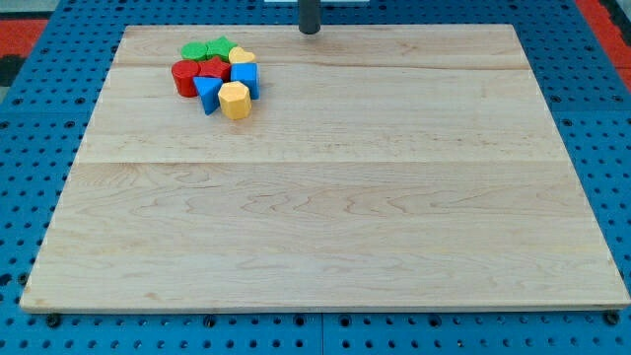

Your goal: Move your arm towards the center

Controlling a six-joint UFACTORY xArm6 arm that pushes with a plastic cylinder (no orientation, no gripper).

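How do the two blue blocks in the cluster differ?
Shape: the blue triangular block tapers to a point toward the view's bottom; the blue cube-like block is squarish. Place: the triangular one sits further to the view's left and lower, beside the red cylinder; the cube-like one sits just above the yellow hexagonal block. Both are blue, in the same cluster, left of my tip.

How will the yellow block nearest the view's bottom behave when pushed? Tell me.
The yellow hexagonal block would probably slide rather than roll: flat top, faceted sides, smooth wooden board. Touching the blue triangular block, it may nudge it. My tip is well off, toward the view's right.
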